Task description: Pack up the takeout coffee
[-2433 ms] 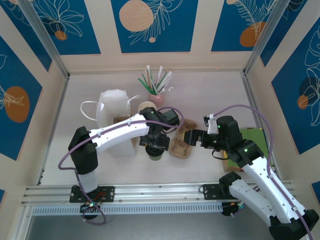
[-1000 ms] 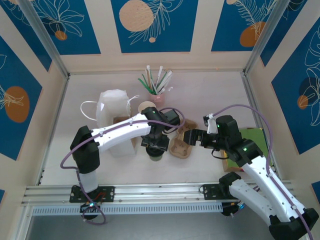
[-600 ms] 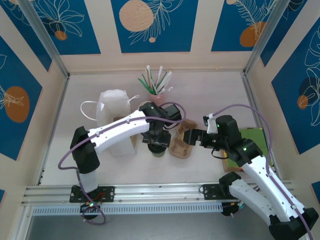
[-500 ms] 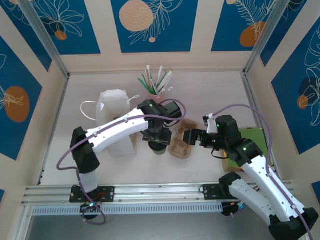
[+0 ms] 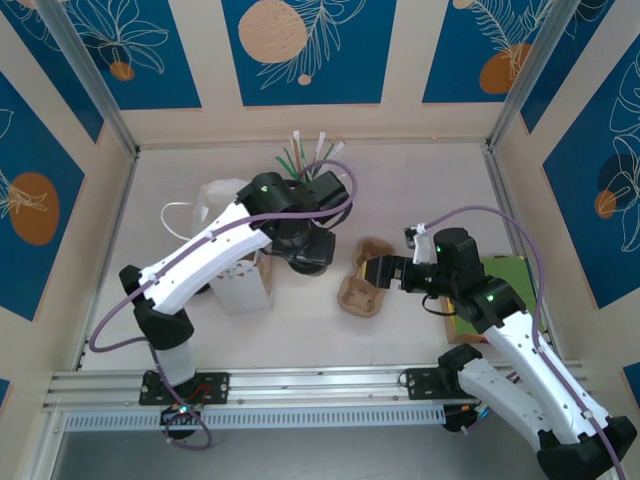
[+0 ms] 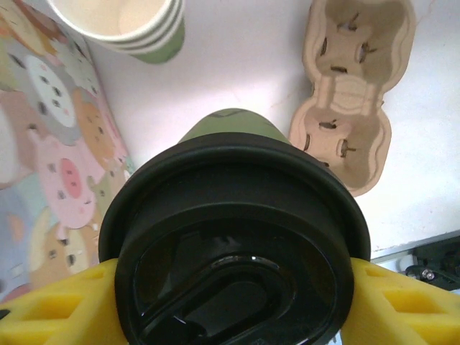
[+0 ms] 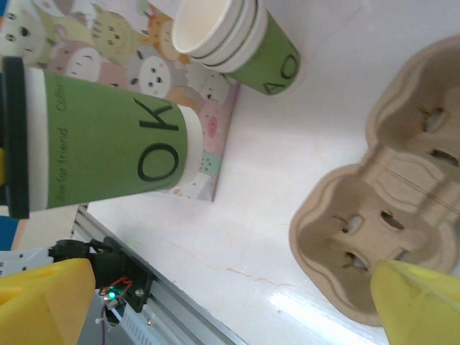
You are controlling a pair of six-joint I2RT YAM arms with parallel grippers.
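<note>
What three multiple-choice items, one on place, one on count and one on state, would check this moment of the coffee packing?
1. The cardboard carrier lies: A) on the table by the right claw; B) at the table's far edge; C) up in the air.
2. The carrier's wells number: A) four; B) two; C) six.
3. The left claw is: A) open, empty; B) shut on the carrier; C) shut on the lidded cup.
Answers: 1 A, it sits flat beside the open right claw; 2 B, two wells show; 3 C, yellow fingers press either side of its black lid.
</note>
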